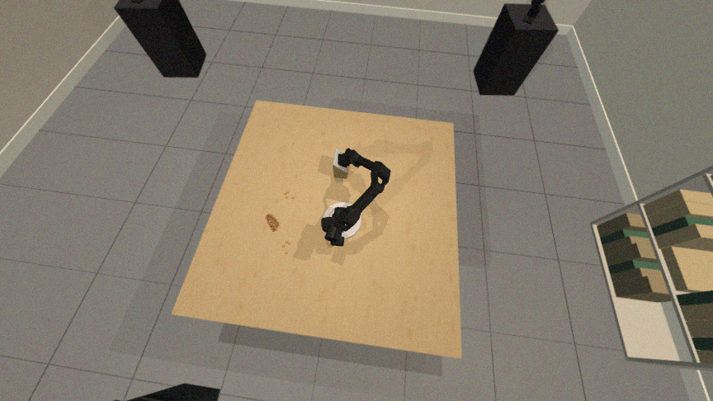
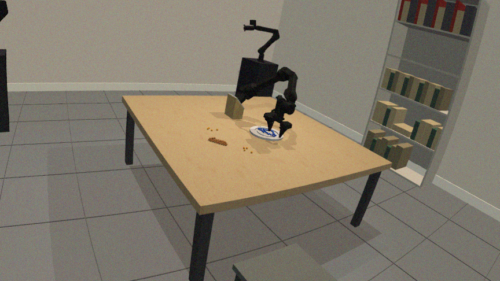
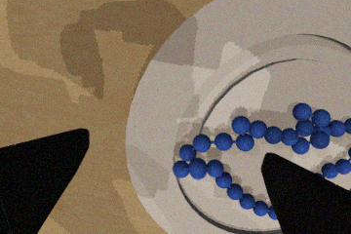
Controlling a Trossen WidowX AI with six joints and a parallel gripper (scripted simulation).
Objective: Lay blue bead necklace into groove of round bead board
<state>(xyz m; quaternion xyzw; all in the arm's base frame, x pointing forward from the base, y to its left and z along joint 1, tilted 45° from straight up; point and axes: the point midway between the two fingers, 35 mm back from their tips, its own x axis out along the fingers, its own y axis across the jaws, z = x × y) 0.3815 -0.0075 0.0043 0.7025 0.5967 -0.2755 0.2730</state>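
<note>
The round white bead board (image 3: pixel 156 122) (image 2: pixel 254 130) (image 1: pixel 355 228) lies near the middle of the table. The blue bead necklace (image 3: pixel 260 134) (image 2: pixel 264 130) lies on the board. One stretch cuts inside the dark groove at the lower left, and the rest runs bunched across the middle. My gripper (image 3: pixel 177 151) (image 2: pixel 276 130) (image 1: pixel 334 239) is open and empty. It hangs just above the board, one finger over the table beside the rim and the other over the beads. In the top view the arm hides the necklace.
A brown bead string (image 1: pixel 271 222) (image 2: pixel 217 141) and loose orange beads (image 1: pixel 287 195) (image 2: pixel 246 149) lie on the table left of the board. The arm's tan base block (image 2: pixel 233 107) stands behind it. A bookshelf (image 2: pixel 423 79) stands off the table.
</note>
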